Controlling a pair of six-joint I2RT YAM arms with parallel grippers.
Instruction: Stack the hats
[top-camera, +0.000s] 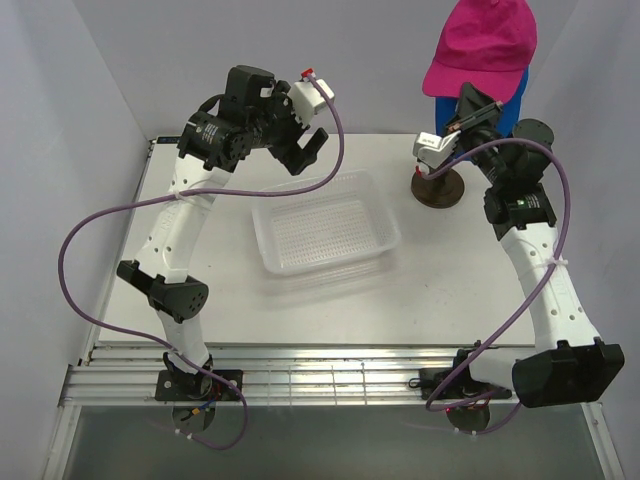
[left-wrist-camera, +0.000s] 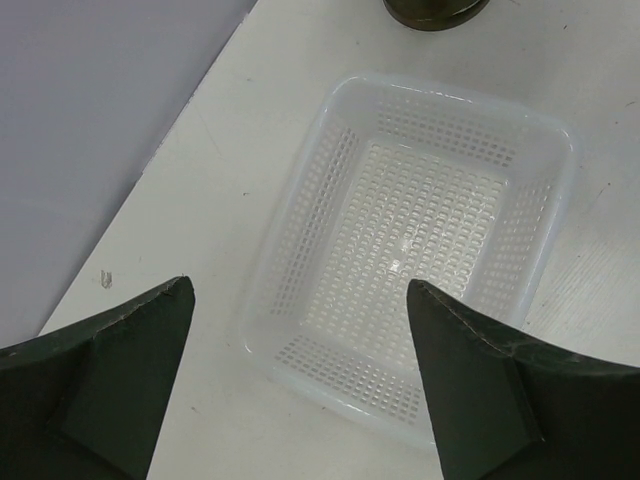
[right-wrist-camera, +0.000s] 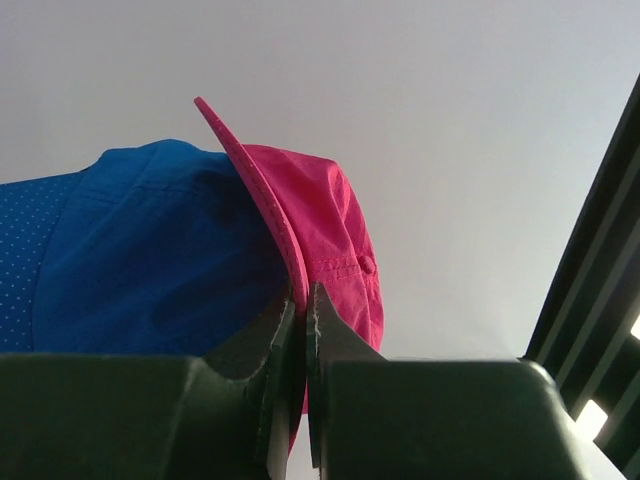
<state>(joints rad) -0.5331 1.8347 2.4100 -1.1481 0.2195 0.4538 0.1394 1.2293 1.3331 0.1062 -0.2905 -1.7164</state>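
White bench (top-camera: 330, 300) holds a clear tray (top-camera: 268, 245) centrally; left claw (top-camera: 303, 155) hangs released above it. Right claw (right-wrist-camera: 303, 300) grasps the magenta hat (top-camera: 480, 45) above the blue hat (right-wrist-camera: 130, 240), far-right corner.

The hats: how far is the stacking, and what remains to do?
Done: the magenta hat is held over the blue hat on the stand. In hand: the right hand is shut on the magenta brim, so the hat is not yet released. Left: lower it on, let go and withdraw. The left hand is open above the tray, holding nothing; no other hat is in view.
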